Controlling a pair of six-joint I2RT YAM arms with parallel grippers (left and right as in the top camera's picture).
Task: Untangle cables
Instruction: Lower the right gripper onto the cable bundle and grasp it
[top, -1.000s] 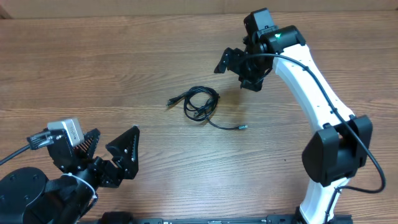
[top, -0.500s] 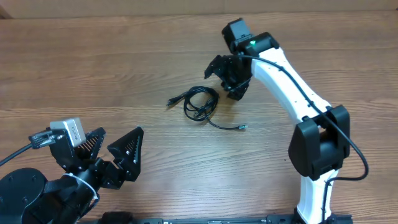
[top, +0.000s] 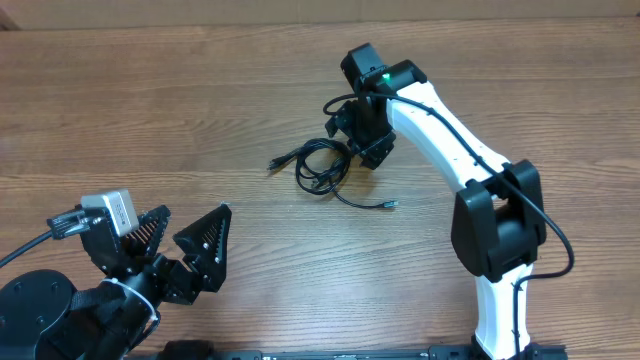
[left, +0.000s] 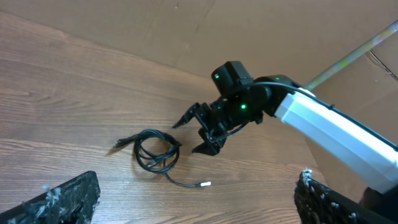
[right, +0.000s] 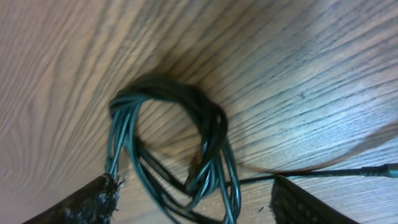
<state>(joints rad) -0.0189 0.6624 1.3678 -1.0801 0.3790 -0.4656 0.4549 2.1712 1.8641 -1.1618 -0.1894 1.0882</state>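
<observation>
Cables (top: 322, 166) coiled in one bundle, plug tail toward 4 o'clock. Right gripper (top: 348, 137) at 1 o'clock edge, spread, empty. Left gripper (top: 188, 213) spread wide, 7 o'clock.

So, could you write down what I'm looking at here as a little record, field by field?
Setting: wooden table with two robot arms
Cables: thin black cords looped into a small coil near the middle of the table
Loose plug end: trails out of the coil on the right arm's side, lying flat
Right tool: open, poised at the coil's edge, holding nothing
Left tool: wide open, well apart from the coil, empty
Task status: coil not yet untangled
</observation>
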